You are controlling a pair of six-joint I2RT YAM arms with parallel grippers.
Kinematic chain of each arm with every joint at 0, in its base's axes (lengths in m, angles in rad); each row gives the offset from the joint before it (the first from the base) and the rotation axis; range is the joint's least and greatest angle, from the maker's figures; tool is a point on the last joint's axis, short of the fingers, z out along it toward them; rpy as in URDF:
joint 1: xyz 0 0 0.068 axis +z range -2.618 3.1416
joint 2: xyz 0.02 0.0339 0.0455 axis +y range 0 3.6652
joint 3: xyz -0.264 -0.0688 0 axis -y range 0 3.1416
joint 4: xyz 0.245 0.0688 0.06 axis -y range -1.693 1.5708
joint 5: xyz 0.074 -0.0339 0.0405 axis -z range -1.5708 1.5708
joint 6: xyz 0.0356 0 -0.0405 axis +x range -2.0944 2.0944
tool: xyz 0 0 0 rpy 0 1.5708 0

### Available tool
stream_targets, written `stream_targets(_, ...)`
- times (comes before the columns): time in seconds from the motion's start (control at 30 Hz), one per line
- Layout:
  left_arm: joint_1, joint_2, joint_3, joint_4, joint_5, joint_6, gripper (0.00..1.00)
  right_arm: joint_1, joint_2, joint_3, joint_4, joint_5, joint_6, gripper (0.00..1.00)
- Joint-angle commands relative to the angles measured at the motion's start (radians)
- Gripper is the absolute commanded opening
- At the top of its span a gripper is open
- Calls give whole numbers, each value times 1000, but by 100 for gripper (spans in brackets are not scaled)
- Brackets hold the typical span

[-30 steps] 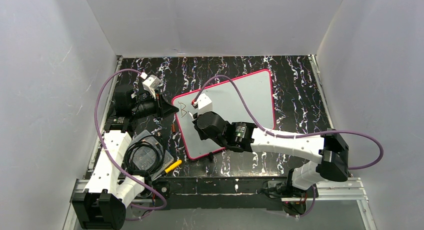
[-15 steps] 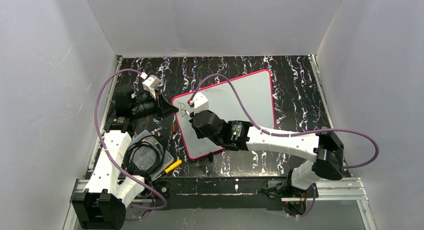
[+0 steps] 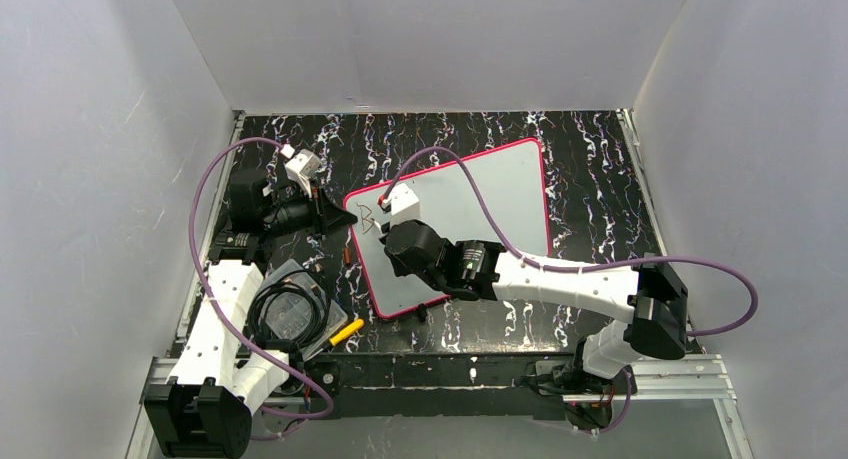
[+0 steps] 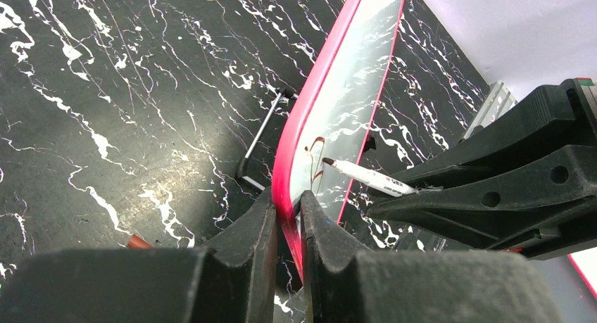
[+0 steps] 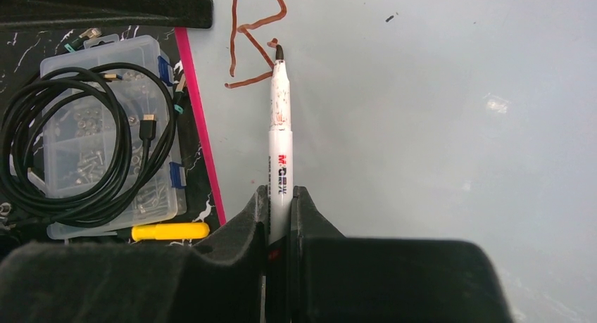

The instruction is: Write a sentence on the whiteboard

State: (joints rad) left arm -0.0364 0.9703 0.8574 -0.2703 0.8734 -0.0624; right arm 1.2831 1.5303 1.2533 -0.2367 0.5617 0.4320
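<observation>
Right fingers (image 5: 251,223) pinch marker (image 5: 280,126), tip on whiteboard (image 3: 480,194) mid-worktop (image 3: 600,179) beside first letter (image 5: 241,29); left fingers (image 4: 243,244) clamp rim facing worktop's left edge. Needs light even pressure, short strokes, steady board.

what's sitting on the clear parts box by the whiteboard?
A coiled black cable lies on the lid of the clear parts box. Small metal parts show through it; the compartments under the coil are partly covered.

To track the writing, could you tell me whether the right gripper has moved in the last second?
Yes: in the top view the right gripper has shifted slightly left, closer to the left edge of the whiteboard.
</observation>
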Motion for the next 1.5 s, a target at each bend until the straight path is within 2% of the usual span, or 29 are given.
stream_targets(0.0, -13, -27, -8, -35, 1, 57, 0, -11, -32, -18, -19, 35, 28, 1)
stream_targets(0.43, -13, -24, -8, -37, 0, 58, 0, -10, -45, -83, 2, -44, 53, 1)
stream_targets(0.97, -13, -24, -8, -37, 1, 58, 0, -10, -28, -30, 42, 46, 32, 1)
stream_targets(1.47, -14, -22, -8, -37, 3, 58, 0, -13, 4, 20, 42, 62, -1, 1)
